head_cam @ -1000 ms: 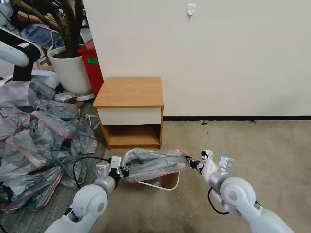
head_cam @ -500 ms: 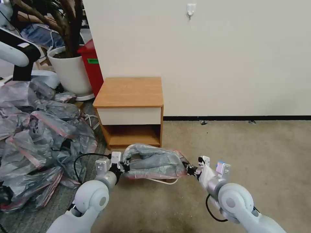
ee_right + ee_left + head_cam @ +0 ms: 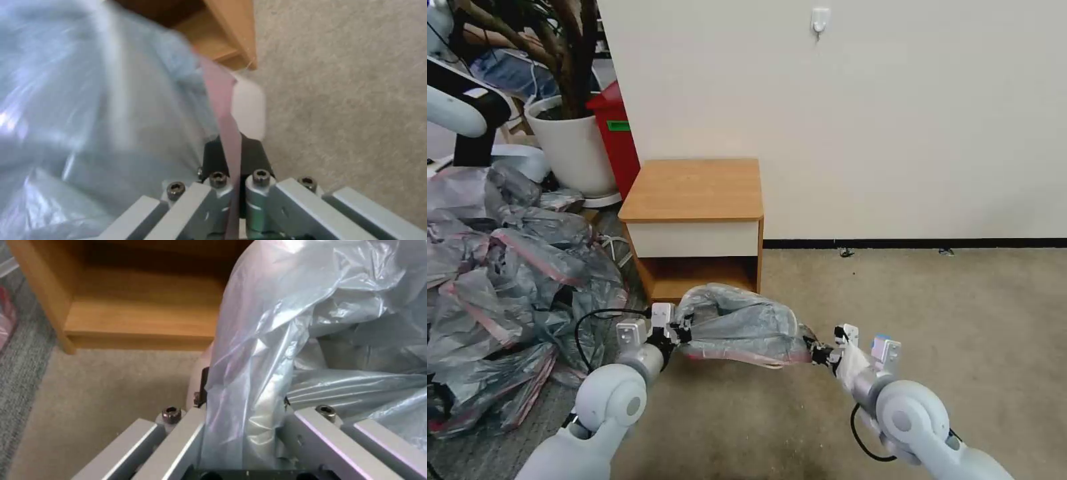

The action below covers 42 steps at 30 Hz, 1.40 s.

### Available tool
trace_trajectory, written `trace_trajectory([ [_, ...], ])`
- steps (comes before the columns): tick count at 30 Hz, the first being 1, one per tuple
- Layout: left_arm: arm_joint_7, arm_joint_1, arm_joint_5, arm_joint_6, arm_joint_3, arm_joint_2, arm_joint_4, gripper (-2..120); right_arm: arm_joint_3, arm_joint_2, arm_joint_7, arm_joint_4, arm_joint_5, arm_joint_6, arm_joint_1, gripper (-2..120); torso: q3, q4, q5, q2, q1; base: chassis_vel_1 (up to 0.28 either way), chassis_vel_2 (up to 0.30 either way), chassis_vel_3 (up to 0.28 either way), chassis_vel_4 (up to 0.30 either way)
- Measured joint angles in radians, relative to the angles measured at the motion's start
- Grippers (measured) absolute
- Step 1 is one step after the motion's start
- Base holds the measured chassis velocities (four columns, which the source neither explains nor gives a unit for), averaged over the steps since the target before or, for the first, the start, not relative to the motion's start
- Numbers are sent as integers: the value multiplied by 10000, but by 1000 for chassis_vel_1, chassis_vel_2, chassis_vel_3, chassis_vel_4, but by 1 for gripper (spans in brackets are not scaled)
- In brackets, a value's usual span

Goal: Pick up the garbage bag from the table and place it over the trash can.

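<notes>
1. You have the desk (image 3: 694, 190) standing against the wall: a small boxy nightstand with a smooth orange-brown wood top and sides, a flat white drawer front and an open shelf gap below.
2. To its left on the floor lies a heap of bags (image 3: 500, 280), crinkled grey film with pink bands, beside a white plant pot (image 3: 570, 143) and a red bin (image 3: 617, 137).
3. The garbage bag (image 3: 740, 327) hangs stretched between your two grippers, low in front of the desk's shelf gap and above the beige carpet (image 3: 934, 313). It is thin, translucent grey plastic, glossy and deeply creased, puffed into a long rounded hump, with a pink rim band along its lower edge.
4. A pale rounded rim of the trash can (image 3: 249, 106) peeks out just beside the bag's pink band in the right wrist view; the rest is covered by the film.
5. Your left gripper (image 3: 684, 330) holds the bag's left end: its jaws are closed on a gathered fold of the film.
6. Your right gripper (image 3: 817, 352) holds the right end, its dark jaws pinched tight on the flat pink band.
</notes>
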Motion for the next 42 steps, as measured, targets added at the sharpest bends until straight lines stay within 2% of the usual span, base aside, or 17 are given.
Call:
trace_trajectory([
  [2,-359,-103,-4,-184,168,-249,124,3,-250,85,28,233,-279,184,-104,0,0,0,-1,0,0,0,0,0,0],
  [8,-898,-284,-566,-218,263,-348,137,3,-484,156,37,95,-650,397,-128,0,0,0,-1,0,-1,0,0,0,0],
  [11,-1525,-452,-1539,-21,284,-293,11,3,-634,159,-30,-221,-992,683,-142,0,0,0,0,0,0,0,0,0,0],
  [14,-1892,-584,-1922,40,319,-190,7,3,-697,157,-43,-329,-1192,810,-176,0,0,0,1,0,0,0,0,0,0],
  [21,-2177,-725,-2171,77,414,-94,68,3,-705,131,-45,-384,-1368,930,-161,0,0,0,0,0,0,0,0,0,0],
  [23,-2438,-769,-2493,97,454,-131,41,3,-770,152,-46,-459,-1522,1039,-170,0,0,0,0,0,0,0,0,0,0],
  [24,-2967,-856,-3177,116,523,-189,-59,3,-839,201,-46,-540,-1684,1177,-172,0,0,0,0,0,0,0,0,0,0],
  [25,-2967,-856,-3177,116,523,-189,-59,3,-839,201,-46,-540,-1684,1177,-172,0,0,0,0,0,0,0,0,0,0],
  [28,-3964,-1039,-4351,134,591,-328,-198,3,-936,332,-34,-707,-1976,1404,-126,0,0,-1,0,0,0,0,0,0,0],
  [35,-4605,-1142,-5254,202,551,-334,-337,3,-1111,440,-63,-1136,-2567,1990,16,0,0,0,0,0,0,0,0,0,0],
  [38,-5176,-1205,-6358,326,360,-259,-546,3,-1156,484,-146,-1531,-2903,2468,129,0,0,0,0,0,0,0,0,0,0],
  [42,-5611,-1275,-7053,354,228,-176,-621,3,-1216,569,-198,-1855,-3188,2828,214,0,0,-1,0,0,0,0,0,0,0],
])
